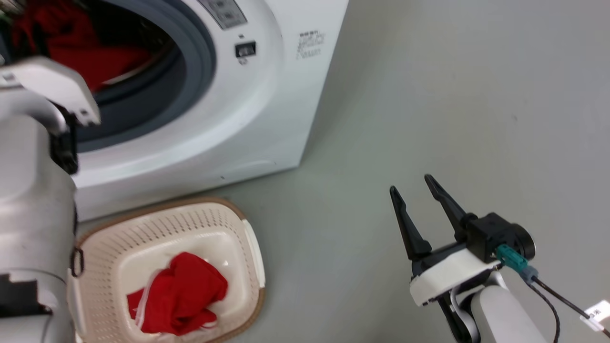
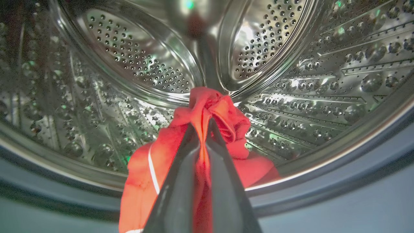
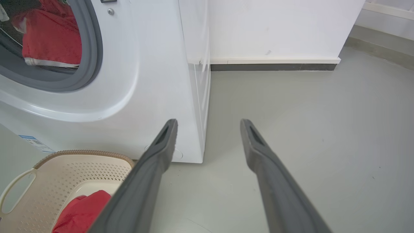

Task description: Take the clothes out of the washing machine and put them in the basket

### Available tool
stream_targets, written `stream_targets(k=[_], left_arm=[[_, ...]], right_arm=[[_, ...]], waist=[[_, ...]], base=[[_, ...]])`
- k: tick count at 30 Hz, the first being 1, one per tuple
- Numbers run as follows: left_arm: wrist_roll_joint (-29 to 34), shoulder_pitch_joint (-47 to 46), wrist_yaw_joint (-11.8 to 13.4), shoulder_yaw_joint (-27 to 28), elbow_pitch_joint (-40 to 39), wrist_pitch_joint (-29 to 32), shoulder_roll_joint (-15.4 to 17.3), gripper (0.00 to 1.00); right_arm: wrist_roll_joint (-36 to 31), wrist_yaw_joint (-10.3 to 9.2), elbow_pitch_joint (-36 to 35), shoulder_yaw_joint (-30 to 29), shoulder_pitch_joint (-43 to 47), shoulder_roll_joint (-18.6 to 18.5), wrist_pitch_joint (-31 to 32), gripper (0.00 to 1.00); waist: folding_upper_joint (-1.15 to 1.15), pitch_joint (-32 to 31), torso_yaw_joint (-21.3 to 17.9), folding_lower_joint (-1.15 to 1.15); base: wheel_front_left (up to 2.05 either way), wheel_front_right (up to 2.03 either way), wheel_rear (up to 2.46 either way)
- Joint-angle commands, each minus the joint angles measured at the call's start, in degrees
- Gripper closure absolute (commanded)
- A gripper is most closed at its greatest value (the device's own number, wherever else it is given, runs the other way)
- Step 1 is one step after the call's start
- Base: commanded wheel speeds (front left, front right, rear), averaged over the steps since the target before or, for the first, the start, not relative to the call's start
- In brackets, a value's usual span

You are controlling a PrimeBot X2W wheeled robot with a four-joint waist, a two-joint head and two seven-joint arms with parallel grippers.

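The white washing machine (image 1: 267,109) stands with its grey-rimmed porthole facing me, and red clothes (image 1: 90,57) show inside it. In the left wrist view my left gripper (image 2: 204,121) is shut on a red garment (image 2: 223,116) with a white stripe, held at the mouth of the steel drum (image 2: 136,61). The cream basket (image 1: 143,233) sits on the floor below the porthole with one red garment (image 1: 183,295) in it. My right gripper (image 1: 414,183) hangs open over the bare floor to the right of the basket, nothing between its fingers.
My pale left forearm (image 1: 33,200) fills the left edge of the head view. Grey floor (image 1: 452,109) stretches right of the washer. A white wall with a dark baseboard (image 3: 275,67) stands behind it.
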Motion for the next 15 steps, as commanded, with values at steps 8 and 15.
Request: stream_targets(k=[8, 15], left_arm=[[-2.41, 9.2, -1.75, 0.98, -4.16, -4.3, -3.07, 1.0], [-3.39, 17.7, -2.46, 2.79, -16.05, -4.57, -5.07, 1.0]], right_arm=[[-1.68, -0.04, 0.21, -1.7, 3.94, 0.02, 0.83, 0.0], [-2.29, -0.04, -1.09, -2.99, 6.35, 0.02, 2.2, 0.0]], waist=[[0.0, -9.9, 4.8, 0.0], [0.0, -13.28, 6.92, 0.0]], base=[[0.0, 0.0, 0.0], [0.0, 0.0, 0.0]])
